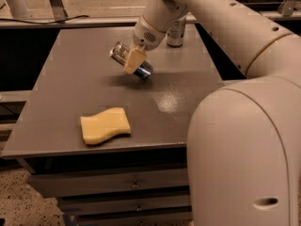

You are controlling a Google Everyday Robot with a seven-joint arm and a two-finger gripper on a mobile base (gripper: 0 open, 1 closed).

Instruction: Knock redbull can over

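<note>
The redbull can (pixel 145 70), slim and silver with a blue end, is tilted steeply on its side at the middle of the grey table (pixel 61 93). Its top points up and to the left, and its lower blue end is close to the tabletop. My gripper (pixel 131 61) comes down from the white arm at the upper right and is opening around the can's middle. One tan finger pad (pixel 134 59) lies across the near side of the can. The other finger is hidden behind the can.
A wider plain silver-grey can (pixel 176 32) stands upright at the back of the table, partly behind my arm. A yellow sponge (pixel 104 125) lies near the front left edge. The robot's white body (pixel 244 154) fills the right foreground.
</note>
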